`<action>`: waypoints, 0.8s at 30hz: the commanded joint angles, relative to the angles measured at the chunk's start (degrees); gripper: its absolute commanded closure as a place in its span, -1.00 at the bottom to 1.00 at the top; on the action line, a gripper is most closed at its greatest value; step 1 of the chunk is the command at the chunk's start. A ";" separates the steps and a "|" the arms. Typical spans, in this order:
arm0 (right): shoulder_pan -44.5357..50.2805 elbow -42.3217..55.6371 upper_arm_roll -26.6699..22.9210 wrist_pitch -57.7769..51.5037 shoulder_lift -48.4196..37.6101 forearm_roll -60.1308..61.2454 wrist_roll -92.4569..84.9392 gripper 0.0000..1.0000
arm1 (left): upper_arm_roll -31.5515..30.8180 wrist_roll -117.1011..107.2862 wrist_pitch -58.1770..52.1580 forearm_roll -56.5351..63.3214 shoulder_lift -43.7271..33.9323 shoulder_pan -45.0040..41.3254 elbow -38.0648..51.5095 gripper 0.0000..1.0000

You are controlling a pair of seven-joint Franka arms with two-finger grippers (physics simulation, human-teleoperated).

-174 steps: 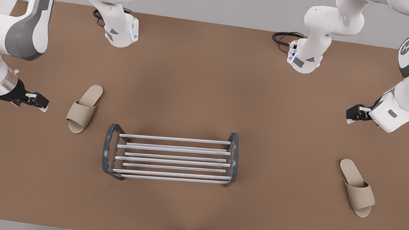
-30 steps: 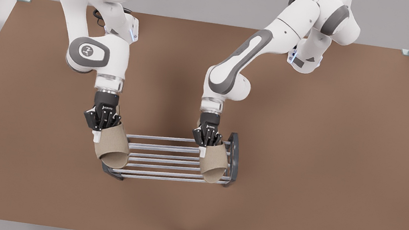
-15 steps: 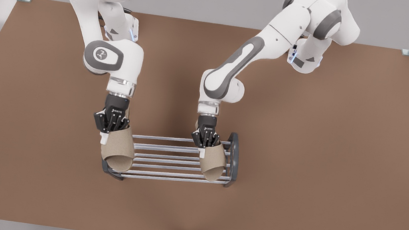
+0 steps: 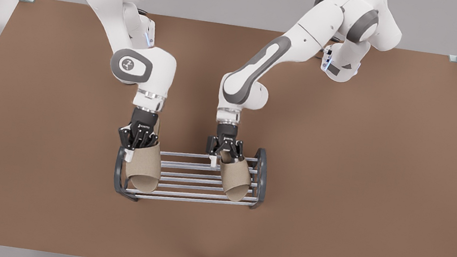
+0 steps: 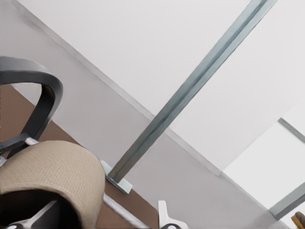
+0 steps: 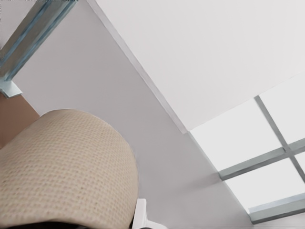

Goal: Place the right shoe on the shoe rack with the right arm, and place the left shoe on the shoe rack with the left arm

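The left gripper (image 4: 225, 151), the one toward the front view's right, has its fingers spread apart and seems to have let go. The left shoe (image 4: 233, 179) lies just beyond its fingertips, flat on the silver bars (image 4: 188, 186) of the shoe rack (image 4: 259, 174), toe pointing away from the wrist. In the left wrist view the tan band sits low ahead of the fingers, and the dark arched end frame (image 5: 47, 95) stands just beside it. I judge this shoe as placed.

The right gripper (image 4: 138, 140), toward the front view's left, is closed on the heel-side edge of the band of the right shoe (image 4: 144, 170). The slipper hangs from the fingertips, toe outward, above the rack's other end and close to that end frame. In the right wrist view its woven band bulks large right in front of the fingers. I cannot tell whether its sole touches the bars.

The step in hand is the set-down. Next, the right arm should lower until the sole rests across the bars, well inside the end frame. Its fingers can then open, and both grippers should back straight off without dragging the bands.
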 commanded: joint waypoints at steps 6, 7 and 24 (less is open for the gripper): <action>0.43 0.28 0.16 -2.67 2.12 2.05 0.02 0.45 | -0.05 -27.80 -2.44 -2.36 -1.15 -1.07 -0.13 -1.00; 0.51 0.28 0.16 -2.67 2.47 2.05 0.02 0.45 | 0.04 -27.80 -2.62 -2.36 -1.24 -1.16 -0.31 -1.00; 3.85 4.50 0.16 -3.55 11.43 3.02 2.92 0.38 | 11.38 133.82 -49.72 -103.26 -23.04 30.74 17.53 -1.00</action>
